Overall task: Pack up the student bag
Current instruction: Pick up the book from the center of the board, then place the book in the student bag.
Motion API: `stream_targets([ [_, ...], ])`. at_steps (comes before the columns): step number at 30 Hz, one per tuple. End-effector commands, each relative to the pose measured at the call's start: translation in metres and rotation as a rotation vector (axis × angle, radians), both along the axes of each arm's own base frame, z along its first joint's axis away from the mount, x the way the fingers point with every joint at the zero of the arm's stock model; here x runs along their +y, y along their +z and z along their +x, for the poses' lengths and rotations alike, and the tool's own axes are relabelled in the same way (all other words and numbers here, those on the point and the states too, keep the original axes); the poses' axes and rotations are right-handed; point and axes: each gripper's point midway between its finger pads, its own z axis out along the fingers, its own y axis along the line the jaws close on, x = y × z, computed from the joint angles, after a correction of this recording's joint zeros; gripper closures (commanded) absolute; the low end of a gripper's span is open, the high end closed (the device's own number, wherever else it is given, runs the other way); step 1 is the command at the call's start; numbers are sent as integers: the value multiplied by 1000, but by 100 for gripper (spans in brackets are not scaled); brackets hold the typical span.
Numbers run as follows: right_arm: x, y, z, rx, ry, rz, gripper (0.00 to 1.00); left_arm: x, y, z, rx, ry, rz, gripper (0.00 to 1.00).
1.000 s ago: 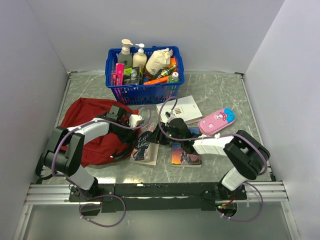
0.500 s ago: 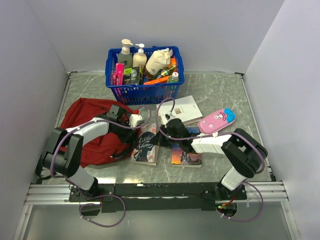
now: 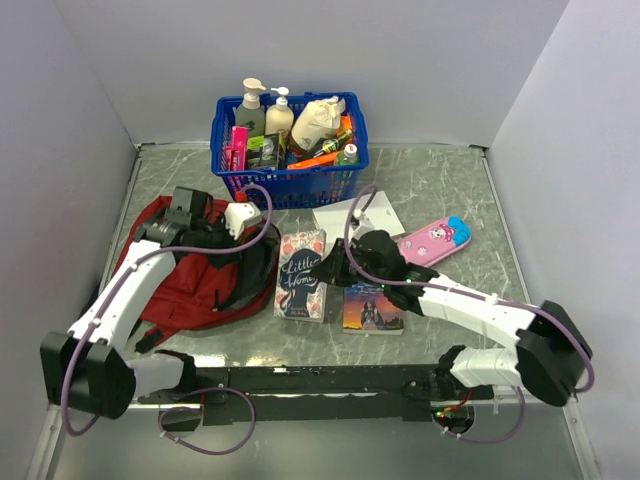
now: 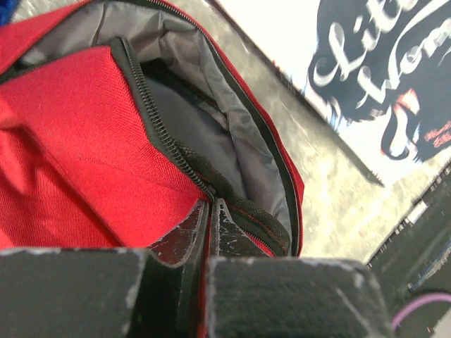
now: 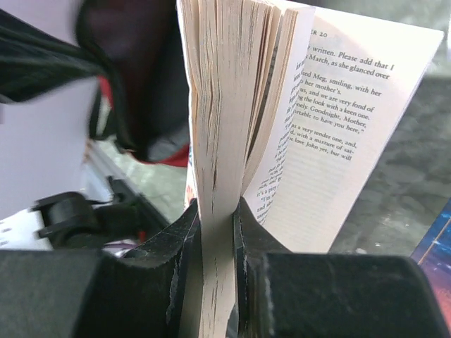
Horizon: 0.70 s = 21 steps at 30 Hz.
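Dark-red fabric backpack point(image 3: 185, 285) with black zipper trim lies on the left of the grey marbled table point(image 3: 450, 180), its grey-lined mouth gaping towards the middle. The left gripper point(image 4: 210, 211) is pinched tight on the zipper edge of that mouth. The right gripper point(image 5: 215, 211) clamps the fanned pages of a white-and-navy paperback book point(image 3: 301, 275) just beside the backpack. Farther back stands a blue plastic basket point(image 3: 290, 185) of bottles.

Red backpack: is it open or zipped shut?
Open. The student bag gapes along its zipper, with grey lining showing inside.
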Motion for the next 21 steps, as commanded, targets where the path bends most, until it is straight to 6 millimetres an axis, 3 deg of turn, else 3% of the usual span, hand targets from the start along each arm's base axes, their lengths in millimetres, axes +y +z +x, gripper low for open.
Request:
stream_targets([
  [1, 7, 81, 5, -141, 11, 159, 100, 5, -4, -25, 33, -15, 12, 99],
  [7, 25, 95, -2, -83, 89, 216, 100, -1, 21, -26, -31, -38, -34, 99],
  [12, 43, 75, -7, 63, 132, 221, 100, -4, 43, -24, -113, -61, -55, 99],
  [17, 50, 62, -9, 138, 140, 223, 100, -1, 71, -9, -262, 2, -78, 99],
  [21, 65, 63, -4, 157, 168, 239, 100, -10, 75, -24, -240, -61, -125, 99],
])
